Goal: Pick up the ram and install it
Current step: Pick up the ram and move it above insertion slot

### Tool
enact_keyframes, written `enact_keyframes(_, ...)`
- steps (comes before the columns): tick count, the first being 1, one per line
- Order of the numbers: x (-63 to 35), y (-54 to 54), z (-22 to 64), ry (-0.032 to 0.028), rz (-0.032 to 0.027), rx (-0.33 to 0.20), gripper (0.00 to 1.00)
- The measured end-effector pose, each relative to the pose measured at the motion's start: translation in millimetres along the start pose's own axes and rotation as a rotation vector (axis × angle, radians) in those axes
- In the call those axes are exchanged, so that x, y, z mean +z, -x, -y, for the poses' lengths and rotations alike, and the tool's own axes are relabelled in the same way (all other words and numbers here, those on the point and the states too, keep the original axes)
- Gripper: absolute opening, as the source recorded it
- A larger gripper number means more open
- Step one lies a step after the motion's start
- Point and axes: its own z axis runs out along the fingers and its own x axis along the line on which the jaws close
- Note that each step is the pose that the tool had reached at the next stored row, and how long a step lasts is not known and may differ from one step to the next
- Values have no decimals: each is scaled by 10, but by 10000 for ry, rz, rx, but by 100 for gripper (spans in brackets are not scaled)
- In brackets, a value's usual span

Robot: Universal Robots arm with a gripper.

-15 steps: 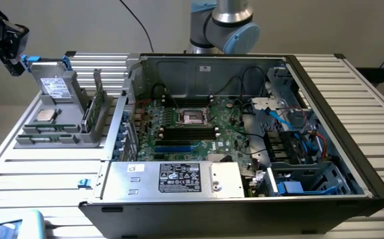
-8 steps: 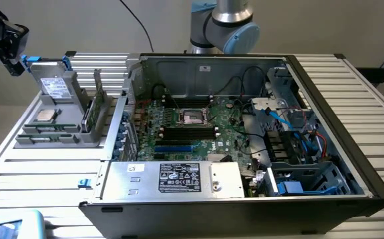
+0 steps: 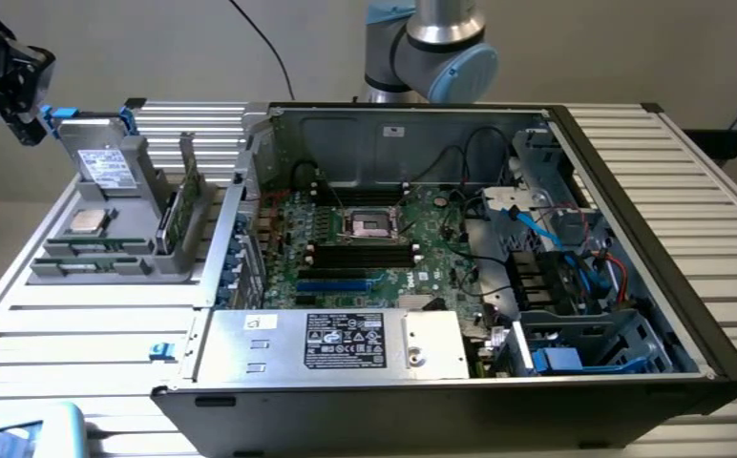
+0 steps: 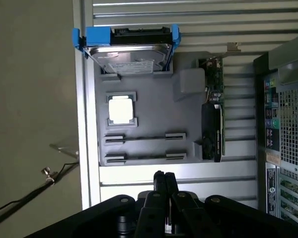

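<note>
Item: ram (image 3: 89,247) — thin green strip standing on edge in a slot of the grey holder tray (image 4: 159,109), beside the open computer case (image 3: 394,143); label and chips too small to tell.
Status: not picked up; motherboard slots (image 3: 362,253) appear vacant.
Gripper (image 4: 165,181) — fingers pressed together, empty, above the tray.

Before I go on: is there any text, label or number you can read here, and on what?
Nothing can be read.
Too small to read: the power supply label.
Blurred: the hard drive label.
Too small to read: the case sticker.
</note>
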Motion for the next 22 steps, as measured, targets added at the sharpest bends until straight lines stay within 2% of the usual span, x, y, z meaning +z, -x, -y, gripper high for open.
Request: enact_keyframes(22, 3, -2, -1, 65, -158, -3968, 11)
